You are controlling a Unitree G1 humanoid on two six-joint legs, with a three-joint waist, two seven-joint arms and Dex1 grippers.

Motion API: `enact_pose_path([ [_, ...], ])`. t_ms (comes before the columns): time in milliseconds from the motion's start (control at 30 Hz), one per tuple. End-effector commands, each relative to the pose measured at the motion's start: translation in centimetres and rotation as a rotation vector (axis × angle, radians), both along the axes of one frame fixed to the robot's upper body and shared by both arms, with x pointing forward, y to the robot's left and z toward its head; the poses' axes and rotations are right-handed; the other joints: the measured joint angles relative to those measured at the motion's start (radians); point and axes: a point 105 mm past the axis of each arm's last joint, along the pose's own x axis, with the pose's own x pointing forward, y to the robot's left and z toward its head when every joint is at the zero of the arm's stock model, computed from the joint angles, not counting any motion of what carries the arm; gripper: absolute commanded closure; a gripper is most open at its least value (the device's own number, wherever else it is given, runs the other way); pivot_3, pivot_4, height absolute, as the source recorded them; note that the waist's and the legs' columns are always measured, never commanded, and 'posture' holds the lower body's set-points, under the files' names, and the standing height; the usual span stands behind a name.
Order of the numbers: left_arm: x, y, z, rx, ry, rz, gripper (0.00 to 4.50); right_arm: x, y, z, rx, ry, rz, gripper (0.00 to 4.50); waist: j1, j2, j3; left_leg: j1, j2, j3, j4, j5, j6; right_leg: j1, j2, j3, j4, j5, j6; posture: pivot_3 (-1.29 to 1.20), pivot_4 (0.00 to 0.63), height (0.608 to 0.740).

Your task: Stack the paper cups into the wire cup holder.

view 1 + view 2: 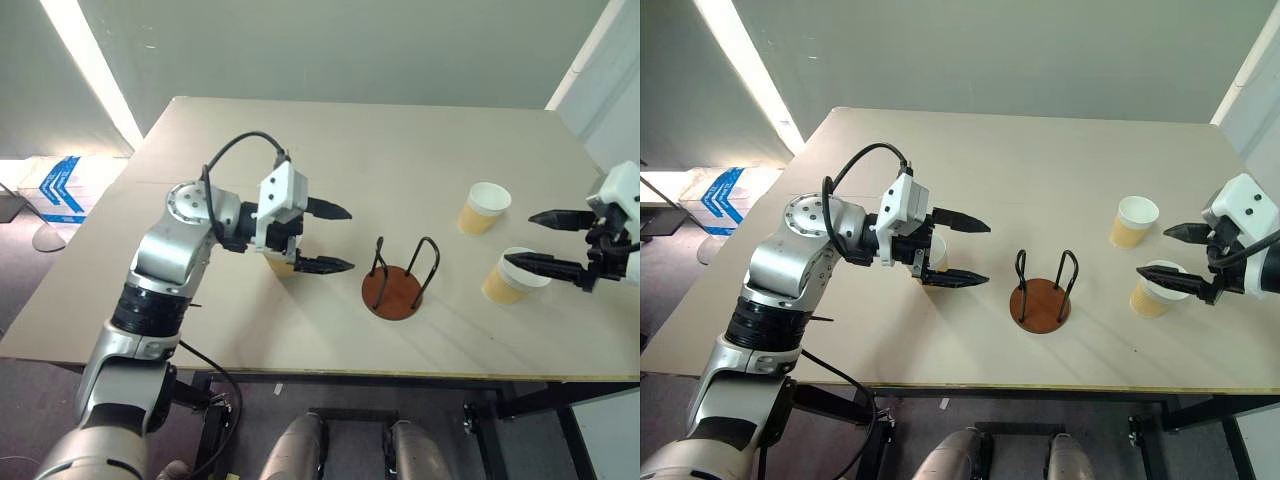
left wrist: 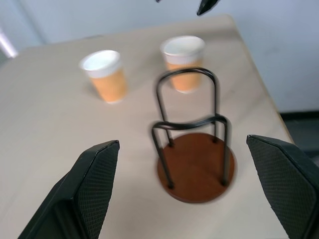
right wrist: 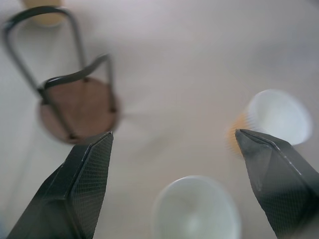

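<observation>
Three cups: stood upright on the table (image 1: 330, 150), none yet in the holder.
Wire cup holder (image 1: 397, 280): sat nearest the table's front edge, about midway along it; reddish-brown disc base with two black wire loops upright; empty.
Near right cup (image 1: 512, 275): stood right of the holder toward the right edge, well apart from it; seen between the right gripper's two fingers, whether touched could not be told.
Right gripper (image 1: 541, 240): hung over the right edge, pointed in toward the table's middle; fingers spread wide, nothing clearly gripped.
Left cup (image 1: 936, 252): stood left of the holder, apart from it, largely hidden behind the left gripper; tan side and white rim showing.
Left gripper (image 1: 340, 238): hung above the table just left of the holder, pointed toward it; fingers spread wide, nothing between them; holder framed between the finger pads in the left wrist view.
Far right cup (image 1: 484, 208): stood farther back than the near right cup, nearer the table's middle, close to that cup but not touching; clear of both grippers.
Table: pale, plain top, front edge nearest the robot, back edge against a grey wall.
</observation>
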Motion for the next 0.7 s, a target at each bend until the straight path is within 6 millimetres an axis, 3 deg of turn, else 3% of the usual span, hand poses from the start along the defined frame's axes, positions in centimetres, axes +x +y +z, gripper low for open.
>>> enact_pose_path([
  [33, 0.0, 0.1, 1.8, -0.044, -0.046, 0.022, 0.03, 1.5, -0.5, 1.3, -0.07, -0.064, -0.012, 0.34, -0.002, 0.0, 0.0, 0.0, 0.0, 0.0, -0.001, 0.0, 0.0, 0.0, 0.0, 0.0, -0.001, 0.001, 0.0, 0.0, 0.15, 0.74],
  [167, 0.0, 0.2, 1.9, -0.054, -0.038, 0.04, 0.03, 2.2, -0.9, 1.1, -0.113, -0.046, -0.001, 0.34, 0.0, 0.0, 0.0, 0.0, 0.0, -0.001, -0.001, 0.001, 0.0, 0.0, 0.0, -0.001, -0.001, 0.002, 0.001, 0.0, 0.15, 0.74],
  [300, -0.3, 0.3, 1.7, -0.053, -0.032, 0.051, 0.03, -0.2, -0.9, -0.3, -0.142, 0.078, 0.063, 0.34, 0.007, 0.0, 0.0, -0.002, 0.0, -0.001, -0.002, 0.001, -0.001, 0.0, 0.0, -0.002, -0.001, 0.002, 0.001, 0.0, 0.15, 0.74],
  [400, -0.2, 0.2, 1.6, -0.055, -0.027, 0.055, 0.03, -1.5, -0.9, -0.9, -0.155, 0.128, 0.086, 0.34, 0.005, 0.0, 0.0, -0.002, 0.0, -0.001, -0.002, 0.004, -0.011, -0.001, 0.0, -0.002, -0.001, -0.003, -0.001, 0.0, 0.15, 0.74],
  [533, 0.1, 0.0, 1.6, -0.054, -0.027, 0.05, 0.03, -1.7, -1.2, -1.3, -0.171, 0.148, 0.07, 0.34, 0.002, 0.0, 0.0, -0.001, 0.0, 0.0, -0.002, 0.002, -0.012, -0.001, 0.0, -0.002, -0.001, -0.005, -0.002, 0.0, 0.15, 0.74],
  [700, 0.4, -0.3, 1.6, -0.056, -0.028, 0.046, 0.03, -1.8, -1.5, -3.2, -0.244, 0.187, 0.075, 0.34, 0.003, 0.0, 0.0, -0.001, 0.0, -0.001, -0.002, 0.001, -0.011, -0.001, 0.0, -0.002, 0.0, -0.005, -0.002, 0.0, 0.15, 0.74],
])
